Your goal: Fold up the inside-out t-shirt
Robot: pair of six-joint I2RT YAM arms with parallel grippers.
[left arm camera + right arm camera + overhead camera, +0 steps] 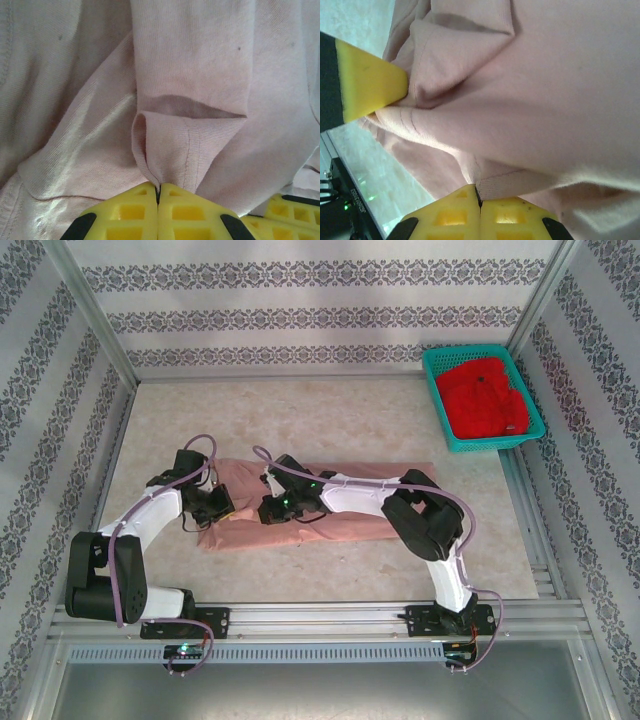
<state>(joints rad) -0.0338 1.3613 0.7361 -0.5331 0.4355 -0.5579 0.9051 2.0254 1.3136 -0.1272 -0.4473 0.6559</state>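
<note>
- I am gripping the t-shirt (345, 530) with both claws: the left claw (158, 190) is closed on a small doubled-over flap with a stitched seam, and the right claw (479, 192) is closed on a hemmed edge.
- In the top view the left claw (215, 508) and right claw (272, 510) are sitting close together over the shirt's left part.
- I am judging this as the start of a fold, so I am planning to lift both edges together and level, so that the cloth is not twisting between them.
- I am wanting to carry them slowly and low across the worktop (330, 410), letting the loose layer trail flat.
- With the claws this near each other, I am watching that they are not bumping or bunching the cloth.
- The shirt is lying as a long left-to-right band across the middle of the worktop, somewhat toward the near edge.
- It is looking dusty pink, soft and finely knitted, with rumpled overlapping layers (190, 75) and visible stitching.
- Close up, the cloth (545, 100) is draping in rounded folds, not yet pressed flat.
</note>
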